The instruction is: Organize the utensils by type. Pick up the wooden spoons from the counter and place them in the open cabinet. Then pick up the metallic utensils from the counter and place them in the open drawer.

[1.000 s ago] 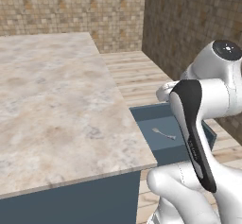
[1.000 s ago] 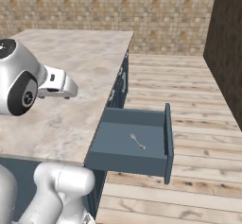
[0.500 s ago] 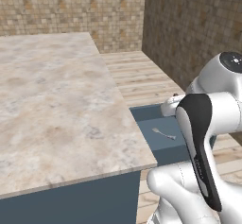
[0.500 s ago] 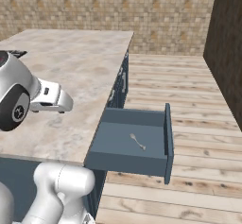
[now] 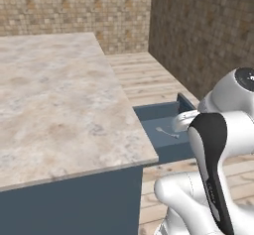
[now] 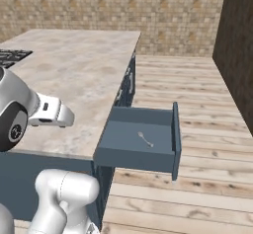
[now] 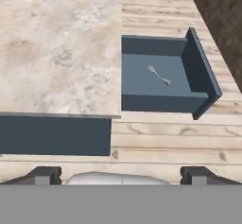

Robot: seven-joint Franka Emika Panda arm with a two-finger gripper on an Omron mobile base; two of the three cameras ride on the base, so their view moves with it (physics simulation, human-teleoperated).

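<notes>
Beside the marble counter (image 5: 59, 105), at its corner edge, the open drawer (image 6: 170, 134) juts out over the plank floor (image 6: 197, 80), its dark blue-grey walls standing square and its flat bottom plainly in sight from all three cameras. On that bottom, well inside the drawer and clear of every wall, lies a slim silver-grey metal spoon (image 7: 159, 75), set at a slant with its bowl toward the counter side. Past the drawer's front panel the floor runs open and bare as far as the dark stone wall (image 5: 208, 26), leaving plenty of free room on that side, while the counter top stretches wide and flat away from the drawer. Below the counter edge, next to the drawer, a plain dark blue-grey cabinet face (image 7: 54, 135) drops straight down. From the hand camera the gripper (image 7: 122, 175) hangs high above the floor just off the counter's front edge, looking down on the drawer from a distance; its two dark fingertips (image 7: 45, 175) sit far apart at the bottom corners, spread wide with nothing between them
</notes>
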